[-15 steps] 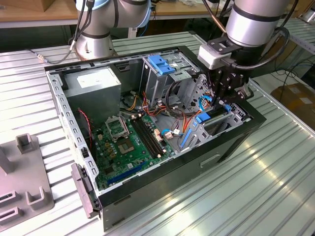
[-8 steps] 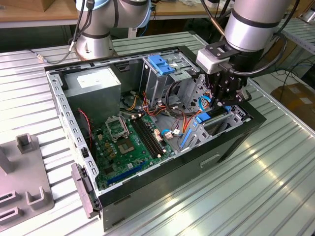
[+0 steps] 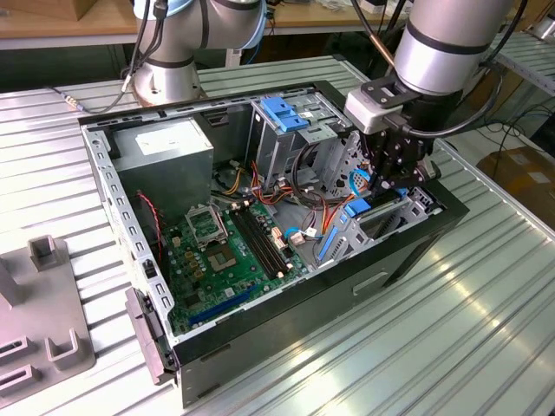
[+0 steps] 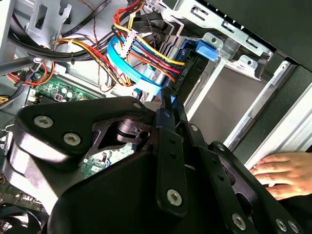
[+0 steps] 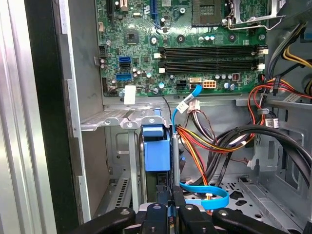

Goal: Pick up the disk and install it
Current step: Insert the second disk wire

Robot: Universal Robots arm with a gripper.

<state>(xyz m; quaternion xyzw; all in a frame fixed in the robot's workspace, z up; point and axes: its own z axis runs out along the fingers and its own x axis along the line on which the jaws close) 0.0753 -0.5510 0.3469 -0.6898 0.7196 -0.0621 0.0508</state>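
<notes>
The disk (image 3: 357, 206) stands on edge in the metal drive bay (image 3: 395, 221) at the open case's corner on the exterior view's right, with its blue carrier bracket showing. In the first wrist view the disk (image 5: 156, 148) is seen edge-on, just ahead of my gripper (image 5: 171, 199). The black fingers (image 5: 180, 202) sit close together against its end. In the second wrist view the dark disk (image 4: 187, 73) with a blue tab lies beyond my gripper (image 4: 168, 100). In the exterior view my gripper (image 3: 388, 178) hangs straight above the bay.
Bundles of coloured cables (image 5: 204, 141) and a thin blue data cable (image 5: 209, 197) crowd the space beside the bay. The motherboard (image 3: 225, 251) covers part of the case floor. A person's hand (image 4: 282, 173) rests beside the case. A grey fixture (image 3: 43, 321) stands at the exterior view's left.
</notes>
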